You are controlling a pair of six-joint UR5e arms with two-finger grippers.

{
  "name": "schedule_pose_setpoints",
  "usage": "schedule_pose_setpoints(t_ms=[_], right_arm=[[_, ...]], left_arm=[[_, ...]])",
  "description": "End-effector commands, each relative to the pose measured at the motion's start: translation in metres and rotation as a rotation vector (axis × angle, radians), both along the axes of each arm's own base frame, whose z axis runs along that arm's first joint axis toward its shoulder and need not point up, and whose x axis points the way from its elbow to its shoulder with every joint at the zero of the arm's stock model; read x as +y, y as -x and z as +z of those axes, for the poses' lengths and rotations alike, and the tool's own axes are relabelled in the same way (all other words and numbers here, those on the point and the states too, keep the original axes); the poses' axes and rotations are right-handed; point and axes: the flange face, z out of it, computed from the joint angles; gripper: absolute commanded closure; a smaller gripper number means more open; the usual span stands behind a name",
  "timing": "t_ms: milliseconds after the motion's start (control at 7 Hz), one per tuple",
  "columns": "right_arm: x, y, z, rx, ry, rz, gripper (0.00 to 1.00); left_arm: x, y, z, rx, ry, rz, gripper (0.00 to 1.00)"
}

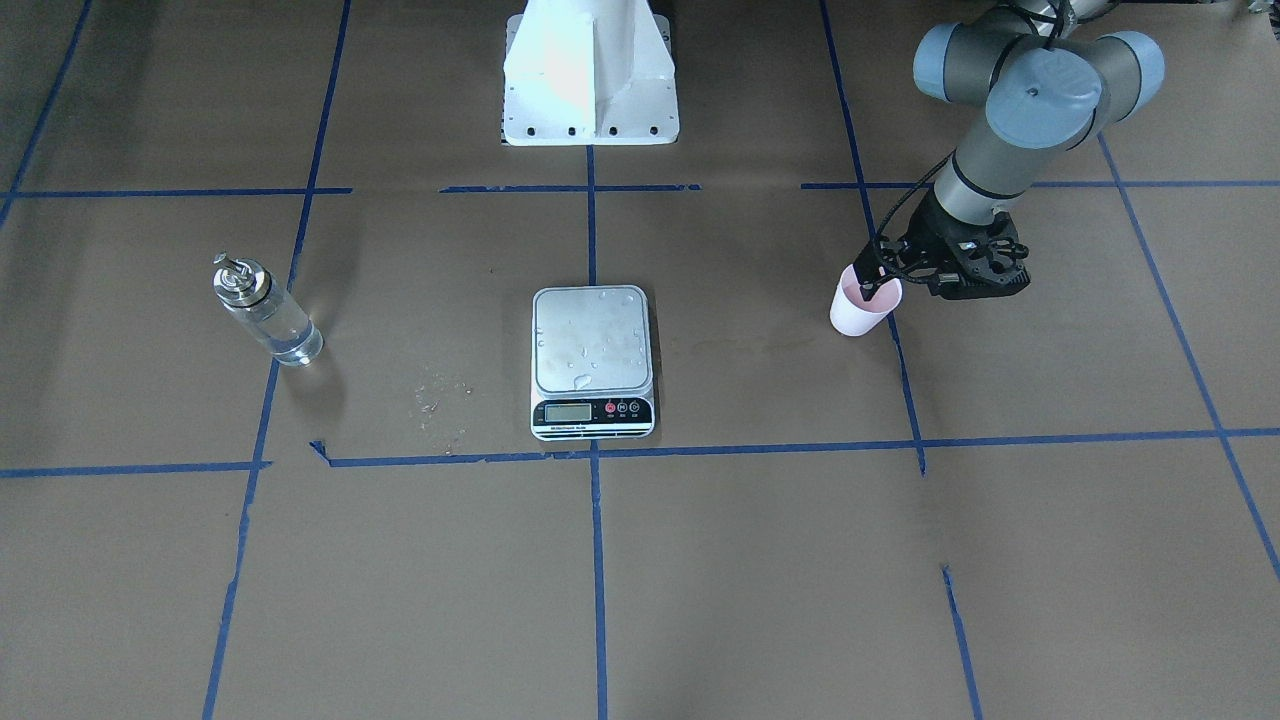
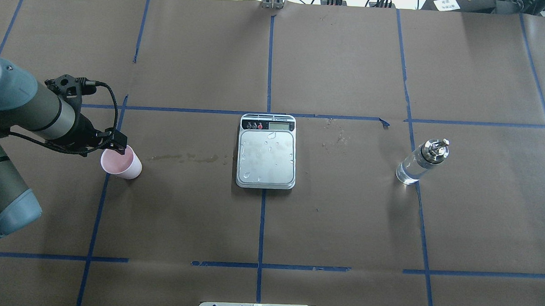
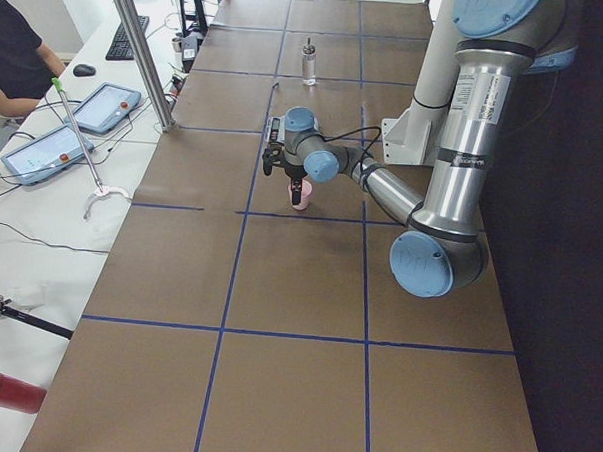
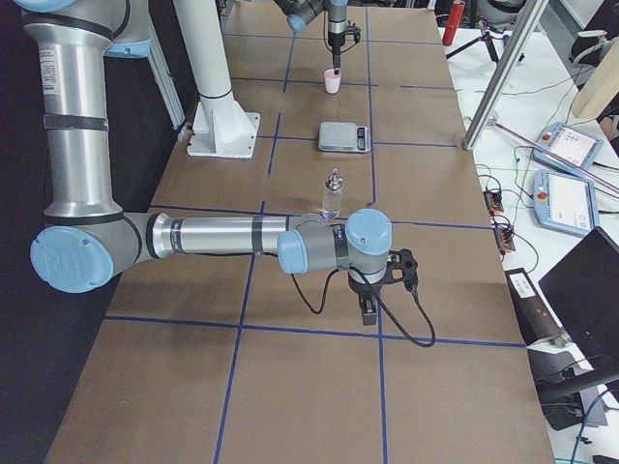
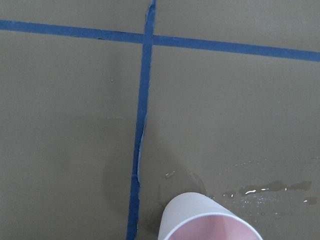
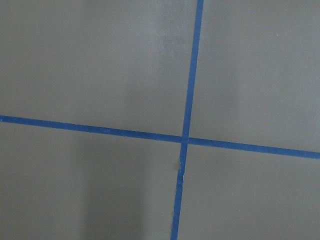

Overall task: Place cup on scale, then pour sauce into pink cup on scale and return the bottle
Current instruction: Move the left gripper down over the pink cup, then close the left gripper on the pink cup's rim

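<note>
While the left gripper (image 1: 872,283) is open at the rim of the small pale-pink paper cup (image 1: 858,314), the right gripper (image 4: 368,311) is hovering well apart. Its finger state cannot be told.

Pink cup (image 2: 121,165) upright, way off to one side of scale (image 2: 267,152). Scale dead centre, silver platform speckled with droplets (image 2: 268,148). Glass bottle (image 2: 419,164) upright, opposite side, clear sauce (image 2: 408,172) inside.

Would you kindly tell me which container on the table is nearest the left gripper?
The pink cup: the left gripper is right at its rim, while the glass bottle stands alone on the far side of the scale.
</note>
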Motion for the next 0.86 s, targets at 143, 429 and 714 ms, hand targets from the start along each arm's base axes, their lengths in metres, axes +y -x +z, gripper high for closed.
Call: schedule_pose_setpoints(t_ms=[143, 429, 714], right_arm=[[0.000, 0.000, -0.001, 0.000, -0.002, 0.000, 0.00], [-0.001, 0.000, -0.001, 0.000, -0.002, 0.000, 0.00], [-0.001, 0.000, -0.003, 0.000, -0.004, 0.001, 0.00]], left_arm=[[-0.001, -0.005, 0.010, -0.014, 0.013, 0.007, 0.06], [0.009, -0.019, 0.010, -0.013, 0.015, 0.036, 0.06], [0.010, -0.018, 0.010, -0.012, 0.014, 0.036, 0.59]])
